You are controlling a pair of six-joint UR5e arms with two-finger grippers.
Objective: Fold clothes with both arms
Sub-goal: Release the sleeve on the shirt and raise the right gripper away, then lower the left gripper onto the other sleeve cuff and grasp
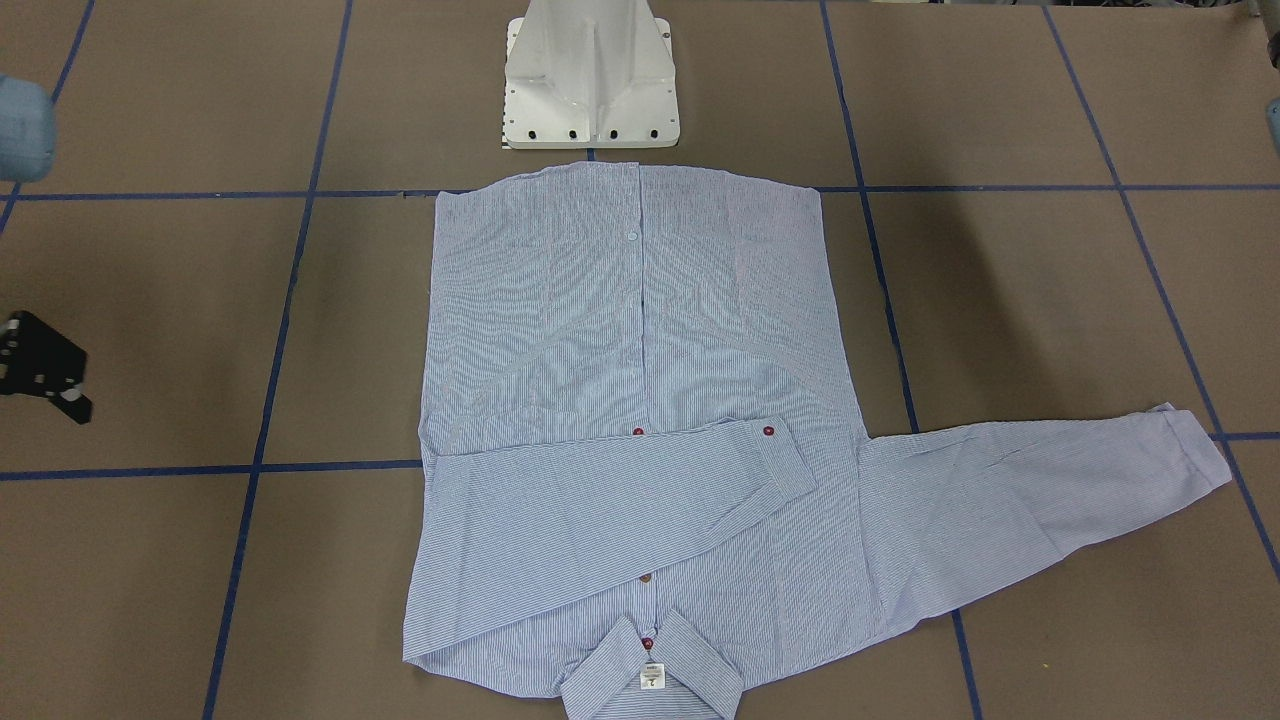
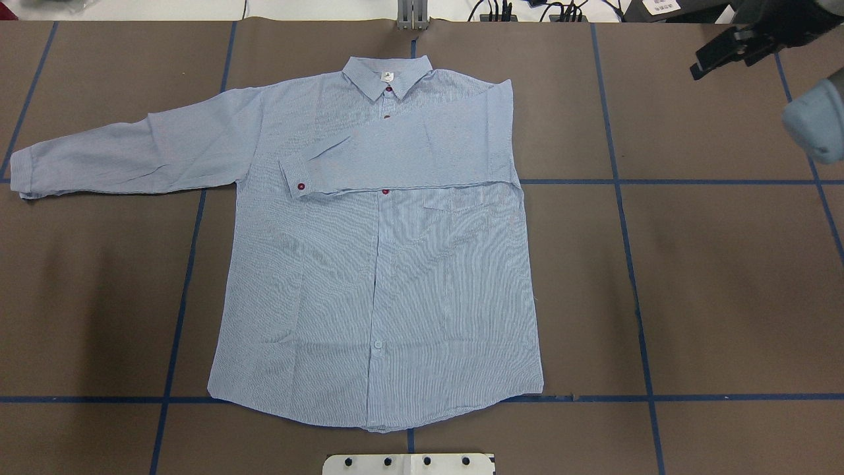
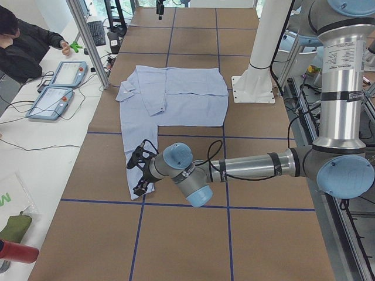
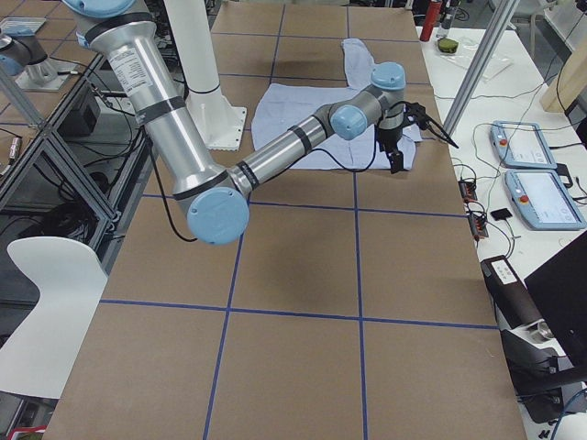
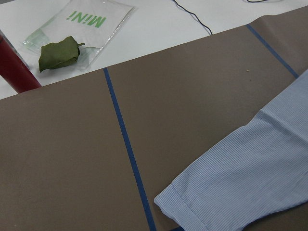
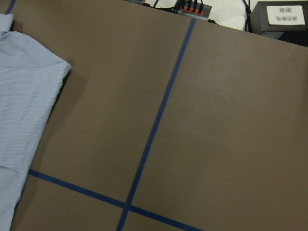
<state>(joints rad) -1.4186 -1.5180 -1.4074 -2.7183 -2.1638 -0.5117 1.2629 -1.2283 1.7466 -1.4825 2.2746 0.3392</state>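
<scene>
Found the shirt (image 2: 376, 277) flat and front-up on the table (image 2: 725, 264), collar (image 2: 389, 72) at 12 o'clock in the overhead view, hem at 6. Noted the folded sleeve (image 2: 409, 155) already laid across the chest from the 3 o'clock shoulder. Noted the outstretched sleeve (image 2: 132, 155) not yet folded, long axis running 9 to 3, cuff (image 5: 180, 204) at the far 9 o'clock end.

Located the left gripper (image 3: 139, 172) at that cuff in the side view, beside or over it; cannot tell whether touching. Checked against the left wrist view: cuff close by, at roughly 5 o'clock in frame, lying on bare table. Judged the left gripper's fingers spread wide, without any pinch; no fingers visible to its own camera.

Located the right gripper (image 2: 732, 49) well apart from the shirt, out at 2 o'clock in the overhead view. Judged its fingers spread and empty, over bare table.

Judged the left arm by far the nearer to the unfolded sleeve. Expect the next move to call for a pinch at the cuff and a carry toward 3 o'clock, across the chest.
</scene>
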